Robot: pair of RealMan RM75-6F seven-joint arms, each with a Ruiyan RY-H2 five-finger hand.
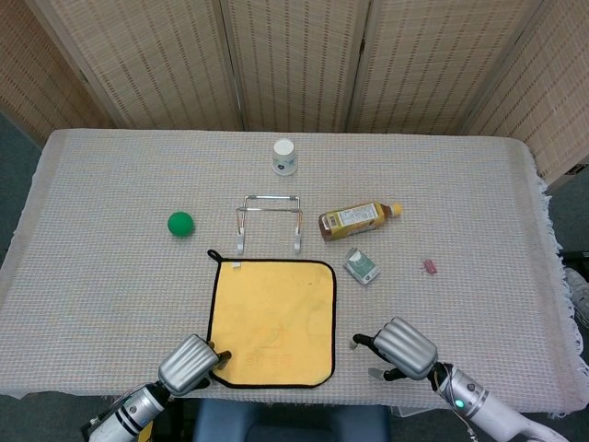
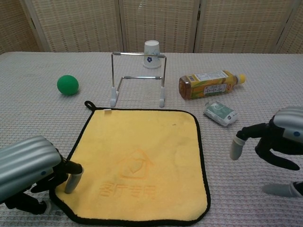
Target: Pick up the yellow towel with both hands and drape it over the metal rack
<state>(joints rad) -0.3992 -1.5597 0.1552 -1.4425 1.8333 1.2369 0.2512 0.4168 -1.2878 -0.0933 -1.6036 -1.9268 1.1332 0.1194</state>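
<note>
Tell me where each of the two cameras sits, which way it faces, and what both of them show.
Head view: high above the near table edge, looking steeply down on the whole table; shows the left hand and right hand at the bottom.
Chest view: low at the near edge, looking forward across the table toward the screen wall; shows the left hand and the right hand large at the sides.
Shared: yellow towel, metal rack, green ball, bottle, paper cup.
</note>
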